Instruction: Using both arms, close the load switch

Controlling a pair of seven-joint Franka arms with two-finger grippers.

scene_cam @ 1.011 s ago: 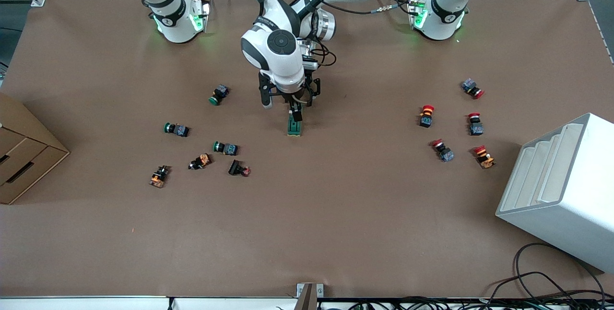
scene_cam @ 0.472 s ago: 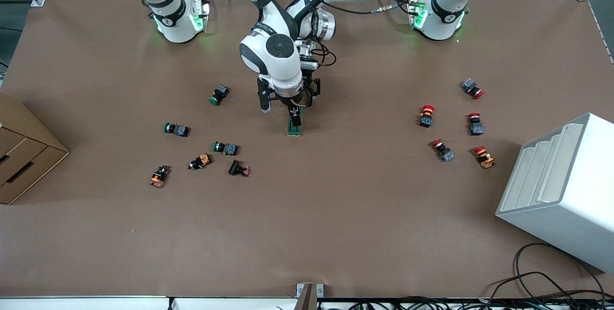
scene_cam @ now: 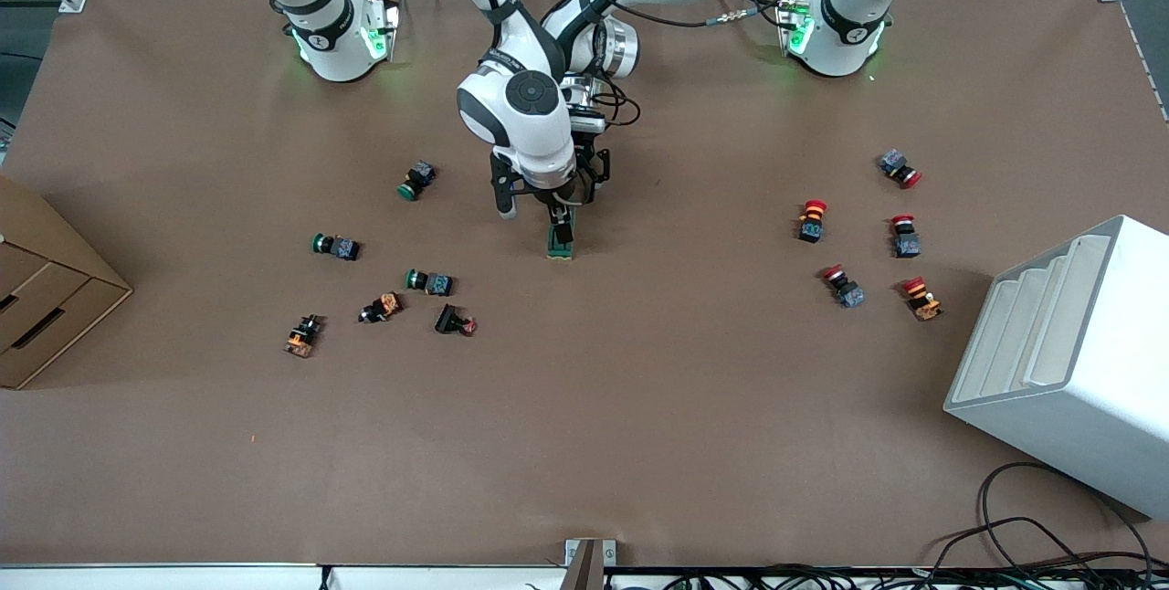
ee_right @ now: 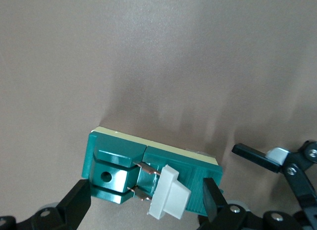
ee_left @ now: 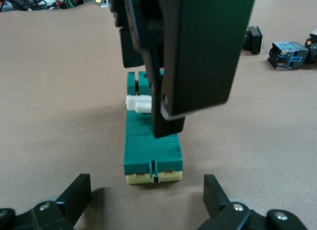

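Observation:
The load switch (scene_cam: 560, 243) lies on the brown table in the middle, dark green on a cream base. Its white handle (ee_right: 171, 193) stands raised on two metal blades. My right gripper (scene_cam: 535, 214) is open right over it; both fingers are still clear of the handle. In the right wrist view the switch (ee_right: 119, 161) lies between the fingers of this gripper (ee_right: 143, 203). My left gripper (scene_cam: 586, 181) is open and empty, low at the switch's end farther from the front camera. In the left wrist view the switch (ee_left: 151, 153) lies just ahead of its fingers (ee_left: 79, 193).
Green-capped buttons (scene_cam: 336, 247) and others lie toward the right arm's end, red-capped buttons (scene_cam: 811, 220) toward the left arm's end. A cardboard box (scene_cam: 46, 289) and a white rack (scene_cam: 1068, 352) stand at the two ends. Cables (scene_cam: 1023, 553) lie along the front edge.
The right arm's wrist has come down slightly toward the switch. The switch and the left gripper have hardly moved.

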